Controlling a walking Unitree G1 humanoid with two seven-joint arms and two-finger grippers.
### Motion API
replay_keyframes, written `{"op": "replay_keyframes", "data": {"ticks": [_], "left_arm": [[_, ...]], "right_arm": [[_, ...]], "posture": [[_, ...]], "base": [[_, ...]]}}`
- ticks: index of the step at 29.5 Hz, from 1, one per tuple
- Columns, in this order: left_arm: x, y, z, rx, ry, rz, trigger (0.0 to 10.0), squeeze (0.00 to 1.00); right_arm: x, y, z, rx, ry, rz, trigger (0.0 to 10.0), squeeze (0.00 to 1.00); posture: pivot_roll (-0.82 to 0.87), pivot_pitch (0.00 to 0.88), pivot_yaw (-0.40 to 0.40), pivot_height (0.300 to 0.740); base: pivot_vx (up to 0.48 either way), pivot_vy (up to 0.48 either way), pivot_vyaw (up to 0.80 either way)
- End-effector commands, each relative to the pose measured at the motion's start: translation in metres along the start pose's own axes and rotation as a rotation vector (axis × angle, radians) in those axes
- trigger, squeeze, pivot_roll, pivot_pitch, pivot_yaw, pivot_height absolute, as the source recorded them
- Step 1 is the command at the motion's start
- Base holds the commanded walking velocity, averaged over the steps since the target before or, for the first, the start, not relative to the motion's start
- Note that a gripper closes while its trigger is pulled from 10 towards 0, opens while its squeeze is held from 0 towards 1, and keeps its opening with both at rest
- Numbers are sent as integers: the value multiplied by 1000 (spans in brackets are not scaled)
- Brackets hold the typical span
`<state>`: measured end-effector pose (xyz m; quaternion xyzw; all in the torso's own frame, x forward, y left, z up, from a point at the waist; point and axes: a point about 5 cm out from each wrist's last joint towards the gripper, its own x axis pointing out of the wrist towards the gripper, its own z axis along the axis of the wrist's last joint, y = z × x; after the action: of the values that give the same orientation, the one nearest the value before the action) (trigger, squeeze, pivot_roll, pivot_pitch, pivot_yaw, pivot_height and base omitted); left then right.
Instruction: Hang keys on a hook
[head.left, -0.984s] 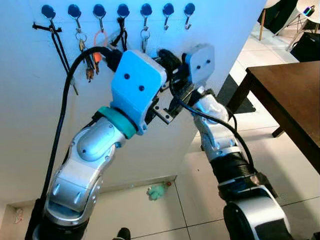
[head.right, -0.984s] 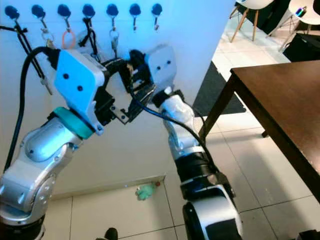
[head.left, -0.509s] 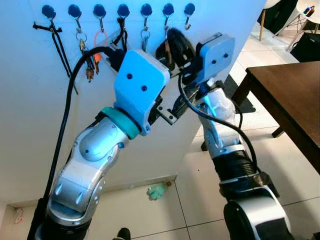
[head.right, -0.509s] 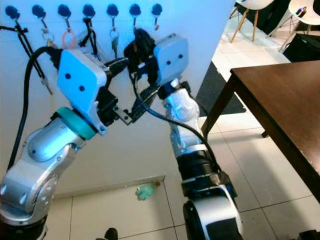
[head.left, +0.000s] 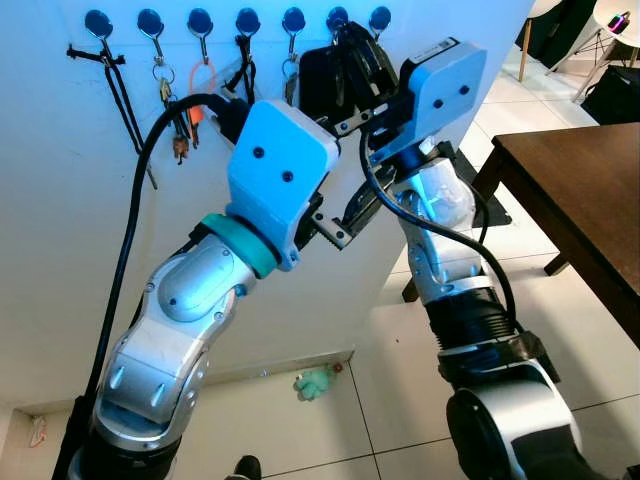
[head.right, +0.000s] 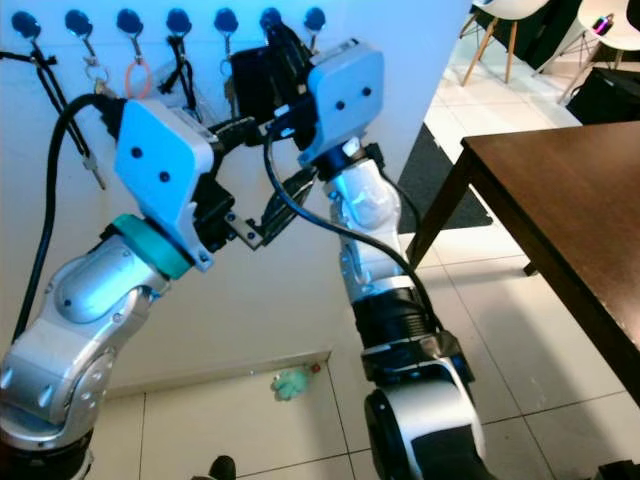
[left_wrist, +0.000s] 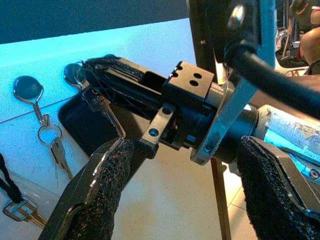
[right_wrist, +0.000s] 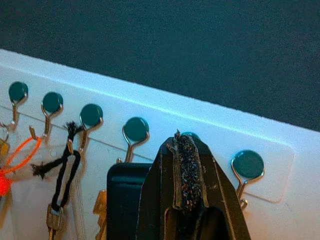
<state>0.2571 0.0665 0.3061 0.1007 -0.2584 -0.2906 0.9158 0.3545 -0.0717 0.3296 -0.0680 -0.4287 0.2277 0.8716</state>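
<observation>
Seven blue hooks (head.left: 236, 22) on the wall, and I've got my right hand (right_wrist: 186, 165) pinched on the black key fob (head.left: 318, 80), raised to the sixth hook (right_wrist: 190, 136) so the ring can catch. Left hand (left_wrist: 185, 200) waits below, wide apart.

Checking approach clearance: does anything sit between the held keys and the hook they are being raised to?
Nothing visible does. The right pincer holds the black key fob against the wall just under the second hook from the right; the last hook is bare.

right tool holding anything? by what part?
Yes. The right tool is shut on a black key fob with keys, pinching its top end, raised at the hook row. The left tool is open and holds nothing.
</observation>
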Motion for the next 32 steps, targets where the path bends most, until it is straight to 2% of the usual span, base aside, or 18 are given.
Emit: {"op": "replay_keyframes", "data": {"ticks": [1,7,17,25,32], "left_arm": [[0,-1,0,-3,2,-1,10000,0],[3,2,1,-3,-5,15,10000,0],[2,5,0,2,-2,29,10000,0],[3,4,2,-1,-6,34,10000,0],[2,4,2,-4,-7,34,10000,0]], "right_arm": [[0,-2,-4,-13,31,-8,10000,0],[-2,-2,-15,-12,90,-12,10000,0],[5,-3,-20,-15,114,9,10000,0],[11,2,-24,4,133,35,10000,0],[8,9,-31,0,167,79,10000,0]], "posture": [[-98,113,24,740],[-95,115,24,740],[-90,118,22,740],[-87,119,19,740],[-87,123,18,740]], "base": [[0,0,0],[0,0,0],[0,0,0],[0,0,0],[0,0,0]]}}
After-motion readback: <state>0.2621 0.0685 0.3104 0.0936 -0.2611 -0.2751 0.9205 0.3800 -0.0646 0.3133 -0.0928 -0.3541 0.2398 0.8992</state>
